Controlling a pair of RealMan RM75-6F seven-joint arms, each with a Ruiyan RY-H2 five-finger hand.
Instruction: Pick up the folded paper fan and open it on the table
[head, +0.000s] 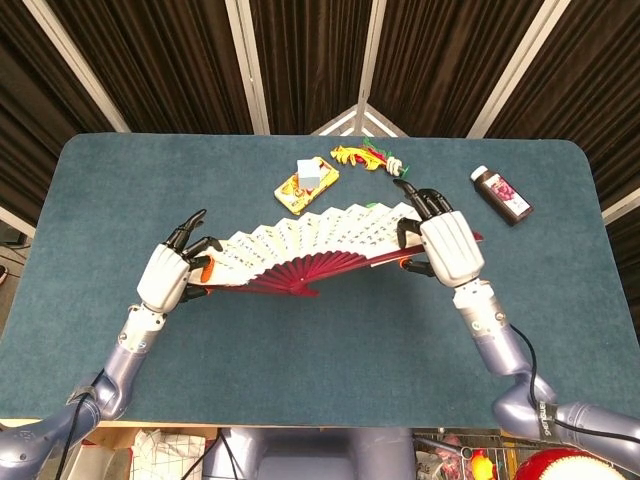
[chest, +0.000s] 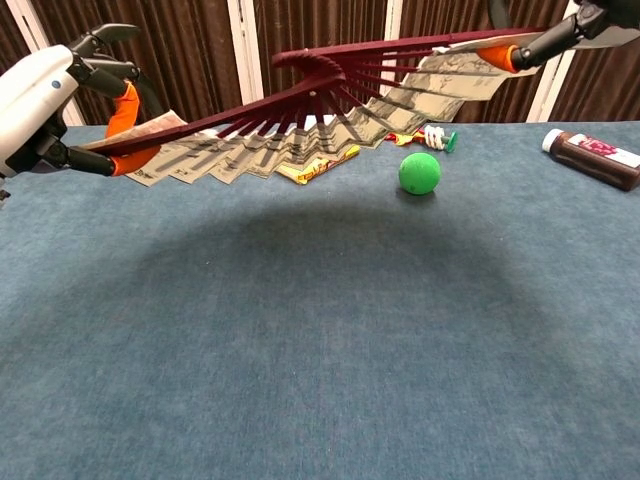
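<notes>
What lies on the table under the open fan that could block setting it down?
Nothing visible does. The fan is held in the air by the left hand and right hand; the cloth beneath shows only its shadow. The green ball and yellow packet lie farther back.

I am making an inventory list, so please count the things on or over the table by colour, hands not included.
Cream paper fan with dark red ribs: 1
Green ball: 1
Yellow flat packet: 1
Small white block on the packet: 1
Dark brown bottle with white cap: 1
Multicoloured bundle, yellow, red, green, white: 1
Total: 6
</notes>
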